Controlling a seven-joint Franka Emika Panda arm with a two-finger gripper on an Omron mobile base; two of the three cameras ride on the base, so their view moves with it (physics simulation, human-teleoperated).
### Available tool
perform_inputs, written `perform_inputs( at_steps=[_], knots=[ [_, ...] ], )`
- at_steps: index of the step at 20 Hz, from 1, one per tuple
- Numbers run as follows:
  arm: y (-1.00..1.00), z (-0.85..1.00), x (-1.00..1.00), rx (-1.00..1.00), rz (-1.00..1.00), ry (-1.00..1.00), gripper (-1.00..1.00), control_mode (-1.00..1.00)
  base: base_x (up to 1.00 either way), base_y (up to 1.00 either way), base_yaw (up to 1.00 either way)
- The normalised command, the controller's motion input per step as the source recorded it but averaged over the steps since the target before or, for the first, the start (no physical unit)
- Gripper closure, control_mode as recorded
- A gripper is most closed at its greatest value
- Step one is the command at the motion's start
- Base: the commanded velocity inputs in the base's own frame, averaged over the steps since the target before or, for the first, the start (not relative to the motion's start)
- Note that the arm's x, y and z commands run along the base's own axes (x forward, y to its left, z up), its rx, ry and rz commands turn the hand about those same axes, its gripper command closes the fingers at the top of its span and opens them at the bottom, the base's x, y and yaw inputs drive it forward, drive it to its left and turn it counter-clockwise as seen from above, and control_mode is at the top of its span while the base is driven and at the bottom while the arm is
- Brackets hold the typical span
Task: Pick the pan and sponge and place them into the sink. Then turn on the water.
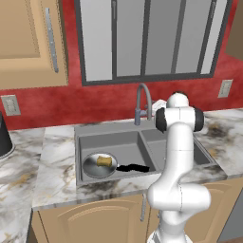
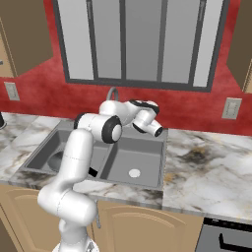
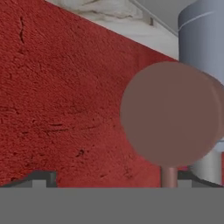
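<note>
A: Start with the biggest thing, the sink [image 1: 142,124]. What sits where around it?

B: It is a grey double basin set into the marbled counter [image 1: 57,175], and everything else can be placed from it. Behind its back rim rises the arched faucet [image 1: 143,102], against the red wall [image 1: 71,107]. The arm [image 1: 178,156] stands at the sink's front edge and reaches over the right-hand basin toward that back rim.

A: And the pan?

B: The pan [image 1: 98,165] lies flat on the floor of the sink's left basin, its black handle pointing toward the divider. The sponge [image 1: 104,162] rests inside the pan, a little tan block on the metal. So both items are already in the sink, which is why the arm has no business down there.

A: Then why is the hand up at the back?

B: That looks like the water step. In the right base view the gripper [image 2: 158,131] hovers above the sink's rear rim, close beside the faucet. In the hand view a round reddish-brown knob on a thin stem [image 3: 170,114] looms very near, with the grey faucet column [image 3: 203,39] just behind it; it seems to be the handle the hand must push.

A: Fingers?

B: Spread fully apart, holding nothing. No stream falls from the spout, so the water is judged not yet on.
</note>
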Motion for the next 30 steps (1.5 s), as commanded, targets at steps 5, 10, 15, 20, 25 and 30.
perform_inputs(
  at_steps=[5,10,15,20,25,30],
  knots=[
    [-0.09,-0.18,0.36,0.0,0.0,0.0,-1.0,-1.0,0.0,0.0,0.0],
    [-0.03,-0.02,0.22,0.0,0.0,0.01,1.0,-1.0,0.0,0.0,0.0],
    [-0.26,0.0,0.13,0.05,-0.05,0.06,1.0,-1.0,0.0,0.0,0.0],
    [-0.58,0.0,0.03,0.09,-0.07,0.07,1.0,-1.0,0.0,0.0,0.0],
    [-0.79,-0.07,0.05,0.12,-0.05,0.07,1.0,-1.0,0.0,0.0,0.0],
    [-0.84,-0.22,0.16,0.1,-0.05,0.07,1.0,-1.0,0.0,0.0,0.0]
  ],
)
